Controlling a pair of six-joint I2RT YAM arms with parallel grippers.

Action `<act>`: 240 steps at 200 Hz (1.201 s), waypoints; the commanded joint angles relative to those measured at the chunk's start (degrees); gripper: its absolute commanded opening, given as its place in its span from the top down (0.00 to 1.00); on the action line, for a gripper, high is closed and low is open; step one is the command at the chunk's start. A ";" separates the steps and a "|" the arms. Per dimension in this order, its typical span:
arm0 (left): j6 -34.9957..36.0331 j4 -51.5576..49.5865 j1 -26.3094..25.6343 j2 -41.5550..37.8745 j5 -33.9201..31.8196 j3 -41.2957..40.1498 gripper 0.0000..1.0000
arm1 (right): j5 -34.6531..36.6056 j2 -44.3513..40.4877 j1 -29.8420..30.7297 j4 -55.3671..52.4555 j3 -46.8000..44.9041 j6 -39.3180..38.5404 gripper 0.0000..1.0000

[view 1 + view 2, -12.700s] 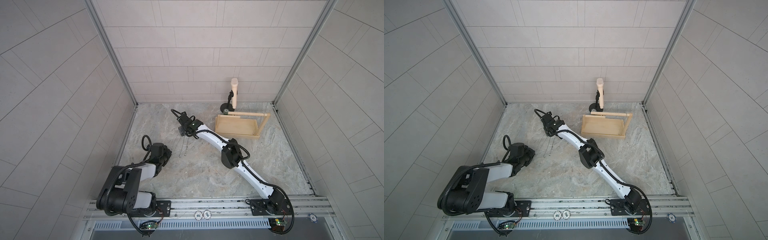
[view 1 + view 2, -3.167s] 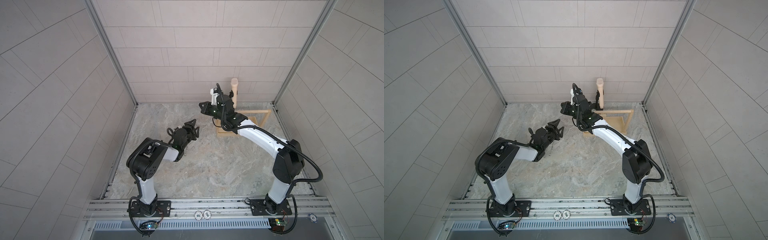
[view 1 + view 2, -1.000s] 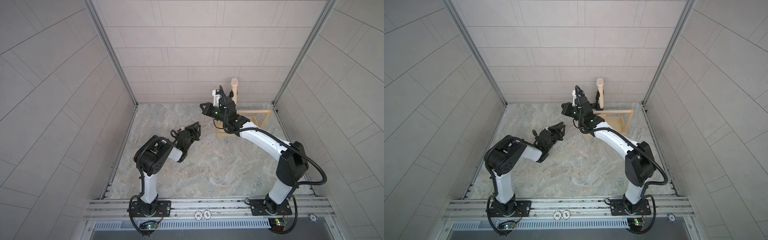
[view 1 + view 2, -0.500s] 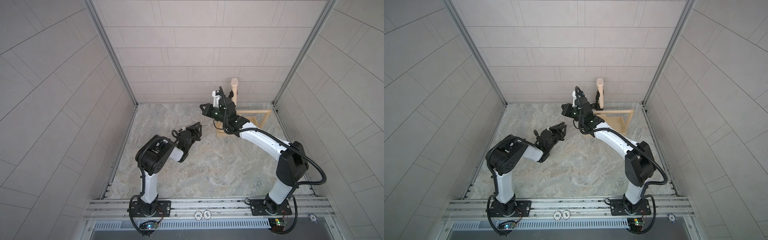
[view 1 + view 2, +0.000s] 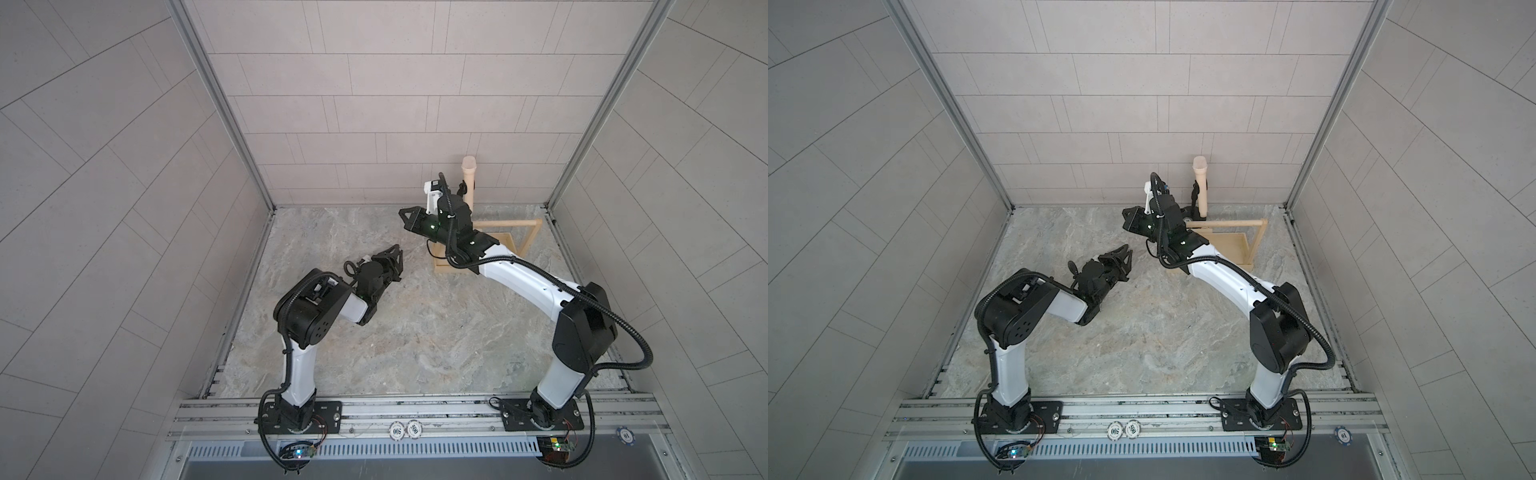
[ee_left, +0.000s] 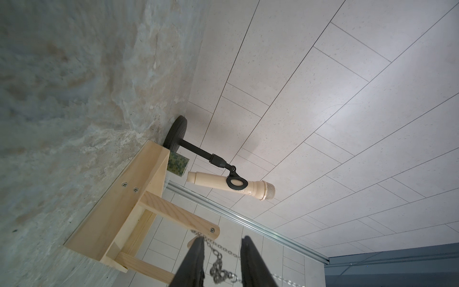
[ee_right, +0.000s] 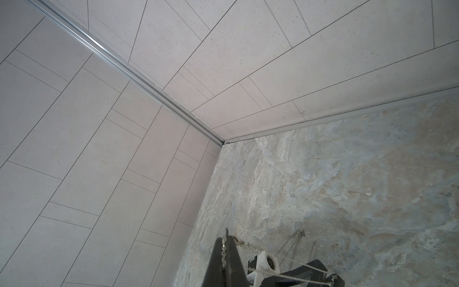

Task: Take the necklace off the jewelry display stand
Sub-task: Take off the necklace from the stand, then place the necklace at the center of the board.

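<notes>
The thin silver necklace is stretched between my two grippers, left of the pale wooden jewelry display stand. My right gripper is shut on the chain and held high by the stand's near end. Lower down, my left gripper has its fingers apart. The chain and its pendant cross that gap and touch one fingertip. Whether the chain still touches the stand I cannot tell.
A cream microphone on a black round-based stand is at the back wall behind the rack. A green patterned block sits beside it. Another chain lies on the stone tabletop under the grippers. Tiled walls close in three sides.
The left gripper has barely moved. The right gripper has held its place, still shut on the chain.
</notes>
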 commanded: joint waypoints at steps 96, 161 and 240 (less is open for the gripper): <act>-1.57 2.96 -0.13 0.55 -0.92 1.07 0.79 | 0.64 -3.02 0.45 0.60 -0.14 0.67 1.00; -0.90 2.94 -0.16 -0.44 -1.11 0.31 0.88 | 0.95 -3.51 0.37 0.34 -0.31 0.39 1.00; 1.32 2.74 0.23 -1.88 0.72 -0.64 1.00 | 1.54 -3.53 0.39 0.82 -1.28 0.21 1.00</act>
